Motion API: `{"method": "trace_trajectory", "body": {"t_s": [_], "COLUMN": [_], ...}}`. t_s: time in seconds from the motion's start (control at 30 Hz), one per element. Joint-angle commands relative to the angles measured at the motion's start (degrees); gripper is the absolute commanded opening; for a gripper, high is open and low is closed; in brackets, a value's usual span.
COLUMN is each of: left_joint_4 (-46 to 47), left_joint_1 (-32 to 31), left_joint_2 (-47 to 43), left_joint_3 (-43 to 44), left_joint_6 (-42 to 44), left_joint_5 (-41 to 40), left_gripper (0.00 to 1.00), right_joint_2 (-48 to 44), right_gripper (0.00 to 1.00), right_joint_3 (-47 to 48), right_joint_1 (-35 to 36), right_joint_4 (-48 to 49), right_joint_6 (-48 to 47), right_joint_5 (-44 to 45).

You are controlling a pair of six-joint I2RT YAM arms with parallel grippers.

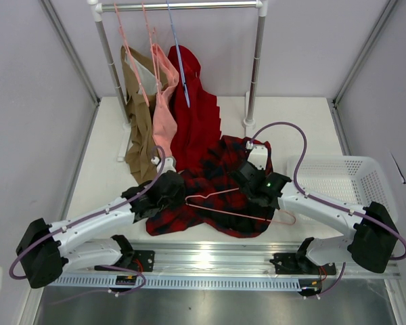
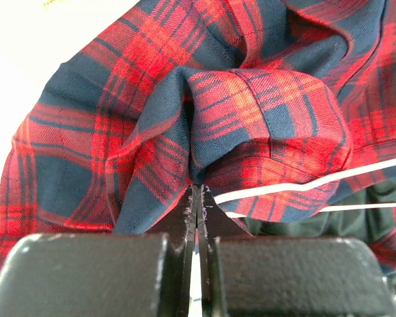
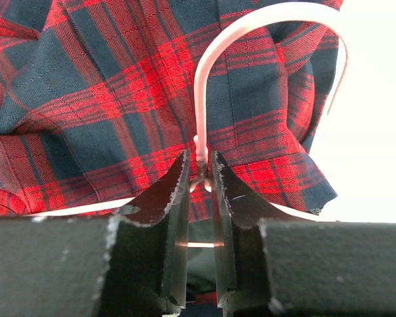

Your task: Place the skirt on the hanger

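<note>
Skirt (image 2: 264,112) in left gripper (image 2: 198,193), hanger (image 3: 199,99) in right gripper (image 3: 199,168).

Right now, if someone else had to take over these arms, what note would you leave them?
Left gripper: shut on a fold of the skirt.
Right gripper: shut on the hanger, at the base of its hook.
The skirt lies bunched on the table, with the hanger on top of it.
Done: both are grasped.
Left: get the skirt onto the hanger.

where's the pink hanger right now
Top view, front centre: the hanger lies on the skirt, its hook's neck pinched by the right end effector.
</note>
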Motion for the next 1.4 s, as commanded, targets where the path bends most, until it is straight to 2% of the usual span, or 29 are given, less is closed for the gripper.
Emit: {"method": "trace_trajectory", "body": {"t_s": [0.0,0.5,0.83,1.37], "left_joint_4": [3.17,5.81,4.67,-0.08], "left_joint_1": [0.76,0.93,0.85,0.85], "left_joint_2": [1.47,6.13,7.1,7.54], "left_joint_3": [3.13,9.19,11.48,16.23], "left_joint_6": [4.07,12.95,15.41,16.64], "left_joint_5": [0.85,5.33,9.73,10.43], "left_gripper": [0.0,0.0,0.0,0.0], "right_joint_2": [-1.53,-0.39,1.55,4.09], "right_gripper": [0.0,0.0,0.0,0.0], "right_joint_3": [-0.25,2.21,6.42,11.43], "right_joint_1": [0.42,0.42,0.51,3.67], "right_joint_4": [1.08,1.43,1.43,1.79], "right_joint_6": [-0.88,-1.85,-2.99,-2.38], "right_joint_5": [1.86,1.94,2.29,2.99]}}
